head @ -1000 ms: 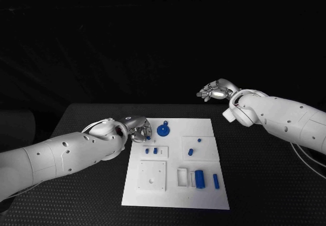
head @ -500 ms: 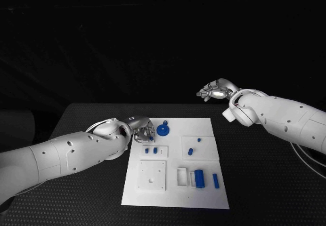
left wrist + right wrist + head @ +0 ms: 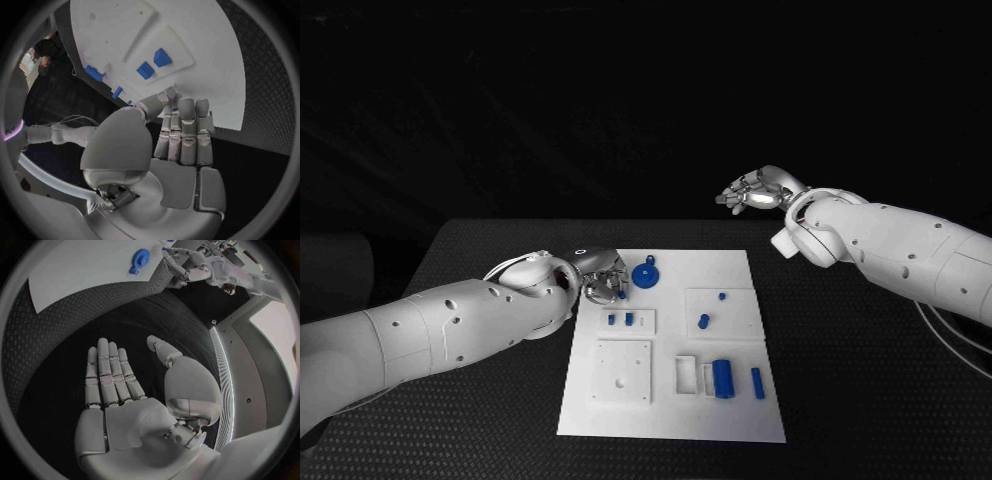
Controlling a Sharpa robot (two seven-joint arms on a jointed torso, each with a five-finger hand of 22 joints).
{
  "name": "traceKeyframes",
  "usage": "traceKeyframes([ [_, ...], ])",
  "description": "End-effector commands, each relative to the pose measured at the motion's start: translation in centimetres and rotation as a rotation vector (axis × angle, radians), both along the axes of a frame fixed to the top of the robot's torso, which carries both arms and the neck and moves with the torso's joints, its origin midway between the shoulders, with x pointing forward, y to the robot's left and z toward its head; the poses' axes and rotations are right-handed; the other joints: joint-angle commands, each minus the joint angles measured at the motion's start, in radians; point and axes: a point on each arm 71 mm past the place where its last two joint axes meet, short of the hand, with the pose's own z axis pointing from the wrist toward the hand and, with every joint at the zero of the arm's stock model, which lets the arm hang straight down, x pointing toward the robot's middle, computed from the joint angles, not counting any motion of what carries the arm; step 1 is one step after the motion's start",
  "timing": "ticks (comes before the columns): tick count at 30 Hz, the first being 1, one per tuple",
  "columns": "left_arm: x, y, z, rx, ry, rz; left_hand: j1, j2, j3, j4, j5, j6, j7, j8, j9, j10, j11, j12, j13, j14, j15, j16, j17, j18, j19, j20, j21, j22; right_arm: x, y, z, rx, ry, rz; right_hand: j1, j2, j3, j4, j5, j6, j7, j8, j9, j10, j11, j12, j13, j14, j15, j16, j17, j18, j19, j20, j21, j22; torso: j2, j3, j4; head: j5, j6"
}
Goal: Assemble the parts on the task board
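White left hand [image 3: 600,278] edged onto task board [image 3: 733,420], right hand [image 3: 759,190] unmoved

My arms are thick, smooth white shells dotted with small dark screw holes, each ending in a rounded white wrist collar. My left hand [image 3: 169,150] and right hand [image 3: 134,405] are silver-grey metal, with segmented fingers, broad flat palm plates and a bulbous thumb base. A thin pale cable trails beside my right arm [image 3: 906,255].

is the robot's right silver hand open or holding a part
Open: the right silver hand has flat, straight fingers and nothing in its palm.
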Motion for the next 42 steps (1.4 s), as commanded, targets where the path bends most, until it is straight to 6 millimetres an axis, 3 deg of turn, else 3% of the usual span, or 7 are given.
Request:
traceKeyframes([
  [1, -0.1, -0.2, -0.1, 0.005, 0.019, -0.013, -0.011, 0.002, 0.002, 0.001, 0.003, 0.004, -0.002, 0.003, 0.001, 0.005, -0.001, 0.0, 0.0, 0.004, -0.003, 0.002, -0.002, 0.005, 0.003, -0.028, 0.003, 0.02, 0.0, 0.1, 0.0, 0.002, 0.002, 0.015, -0.004, 0.005, 0.0, -0.007, 0.004, -0.005, 0.01, 0.006, -0.001, 0.006, -0.001, -0.004, 0.0, 0.002, 0.005, -0.006, 0.001, 0.008, 0.005, 0.005, -0.006, 0.001, 0.0, 0.0, 0.0009, -0.002, -0.001],
  [42, -0.3, -0.8, -1.2, 0.018, 0.055, -0.024, -0.014, 0.005, 0.004, -0.001, 0.003, 0.002, -0.001, 0.001, -0.001, 0.004, 0.0, -0.003, 0.0, 0.003, -0.002, 0.001, -0.005, 0.004, 0.001, -0.028, 0.001, 0.02, 0.0, 0.2, 0.0, 0.003, 0.002, 0.016, -0.004, 0.005, 0.0, -0.007, 0.004, -0.005, 0.01, 0.007, -0.002, 0.007, -0.001, -0.004, 0.0, 0.002, 0.005, -0.007, 0.002, 0.008, 0.006, 0.005, -0.009, 0.005, 0.0, 0.0002, 0.0007, -0.006, -0.009],
])
